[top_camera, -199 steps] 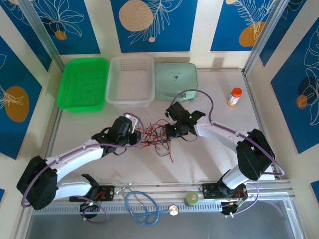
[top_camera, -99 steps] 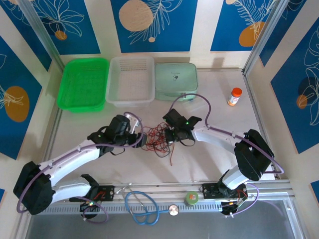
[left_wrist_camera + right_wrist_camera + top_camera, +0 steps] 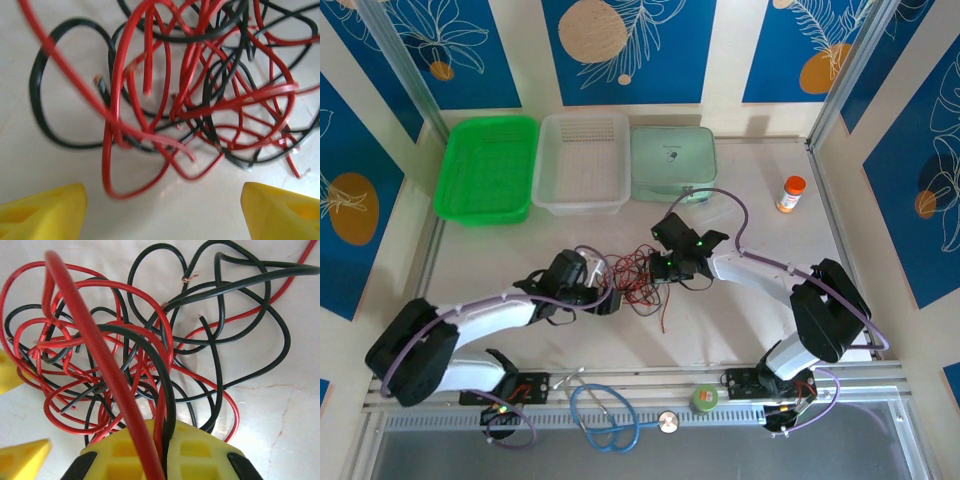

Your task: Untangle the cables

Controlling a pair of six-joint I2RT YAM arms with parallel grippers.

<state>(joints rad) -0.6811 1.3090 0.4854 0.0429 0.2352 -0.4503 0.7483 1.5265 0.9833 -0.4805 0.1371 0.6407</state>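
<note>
Top external — left gripper [image 3: 607, 299], earlier closed, now spread beside cables [image 3: 640, 272].

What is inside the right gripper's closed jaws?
A thick red strand and a black strand of the cables run between the yellow fingers of the right gripper; where they end beneath the fingers is covered.

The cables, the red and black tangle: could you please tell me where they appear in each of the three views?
Top external: the cables lie mid-table between the left claw and the right claw.
Left wrist: the cables fill the upper part, above the open left claw's yellow fingertips.
Right wrist: the cables spread centre and left, strands entering the shut right claw.
Shared landmark: the pale table beneath them.
</note>
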